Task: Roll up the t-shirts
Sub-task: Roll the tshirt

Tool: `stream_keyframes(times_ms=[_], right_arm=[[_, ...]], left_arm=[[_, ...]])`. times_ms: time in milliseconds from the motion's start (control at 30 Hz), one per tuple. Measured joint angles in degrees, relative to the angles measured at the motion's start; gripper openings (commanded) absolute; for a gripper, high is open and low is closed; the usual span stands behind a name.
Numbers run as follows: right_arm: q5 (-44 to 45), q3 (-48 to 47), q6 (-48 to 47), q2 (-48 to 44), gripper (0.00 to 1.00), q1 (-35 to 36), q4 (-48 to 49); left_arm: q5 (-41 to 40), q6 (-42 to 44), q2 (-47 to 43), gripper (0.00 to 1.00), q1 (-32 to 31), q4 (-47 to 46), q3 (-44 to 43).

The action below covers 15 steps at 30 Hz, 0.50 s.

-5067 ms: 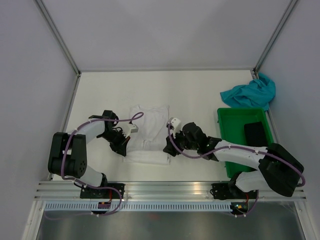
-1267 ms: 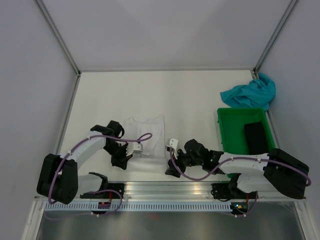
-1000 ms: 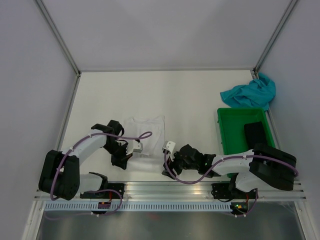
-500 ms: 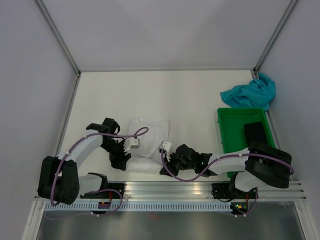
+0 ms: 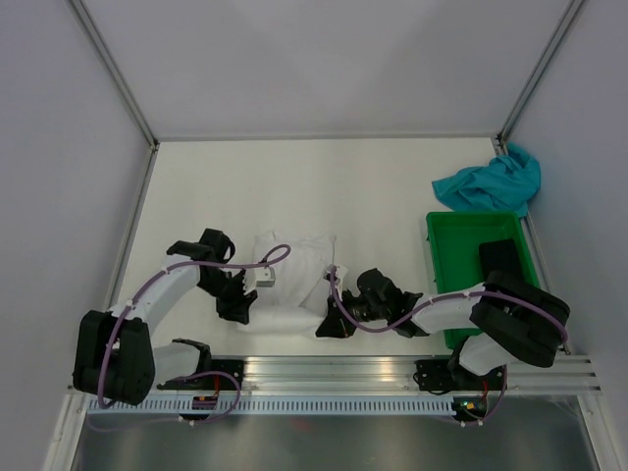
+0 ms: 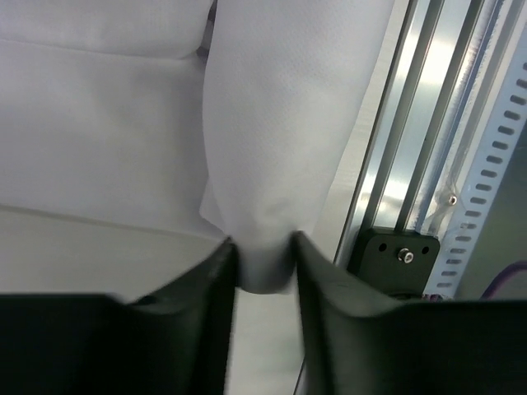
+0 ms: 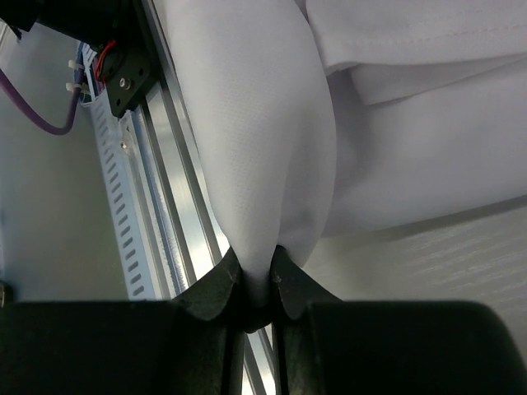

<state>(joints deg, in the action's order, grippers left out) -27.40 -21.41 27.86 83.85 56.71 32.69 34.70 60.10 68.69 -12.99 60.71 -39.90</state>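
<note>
Left arm [image 5: 162,289] folded, elbow pushed away from its base, wrist angled back toward the near edge. Left gripper [image 6: 263,265]: jaws pinch a fold of the white t-shirt [image 6: 280,123]. Right arm [image 5: 446,306] stretched low to the left; right gripper [image 7: 257,288] jaws nearly together on the same cloth.

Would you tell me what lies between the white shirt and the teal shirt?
Only bare table lies between the white shirt and the teal shirt, as the top view shows.
</note>
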Motion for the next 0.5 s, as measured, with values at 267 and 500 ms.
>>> stream_keyframes(times_ms=[267, 500], right_arm=[[-4.1, 1.2, 2.6, 4.0, 0.19, -2.8, 3.7], [-5.9, 1.3, -0.3, 4.2, 0.18, -3.9, 0.1]], left_arm=[[2.1, -1.8, 7.3, 0.02, 0.0, -1.4, -1.8], [0.9, -1.2, 13.6, 0.02, 0.8, 0.7, -3.0]])
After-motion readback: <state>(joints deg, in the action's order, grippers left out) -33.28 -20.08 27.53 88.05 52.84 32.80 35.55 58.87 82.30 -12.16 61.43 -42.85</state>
